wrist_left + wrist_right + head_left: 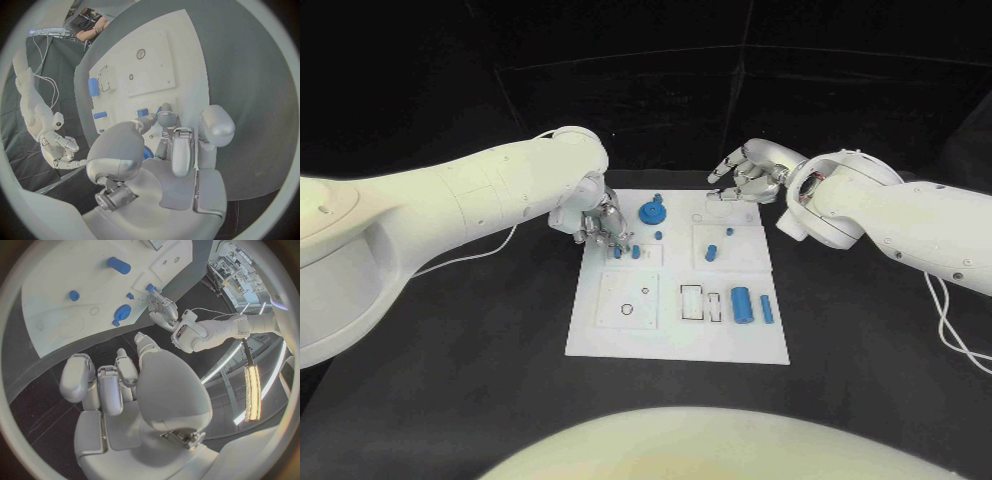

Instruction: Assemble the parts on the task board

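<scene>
Here, the white board (678, 330) lies flat in the middle of the black table (444, 350). On it are small blue parts: a round blue wheel (652, 212) near its far edge, a short peg (710, 250) and a blue cylinder (741, 305) toward the near right. The left hand (604, 228) is over the board's far left corner, fingertips above a small blue piece (633, 253). The right hand (751, 177) hovers off the far right corner, fingers curled, holding nothing.

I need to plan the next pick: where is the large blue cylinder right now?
In the head view, the large blue cylinder lies at the task board's near right, between a rectangular slot and a thinner blue peg, untouched.
</scene>
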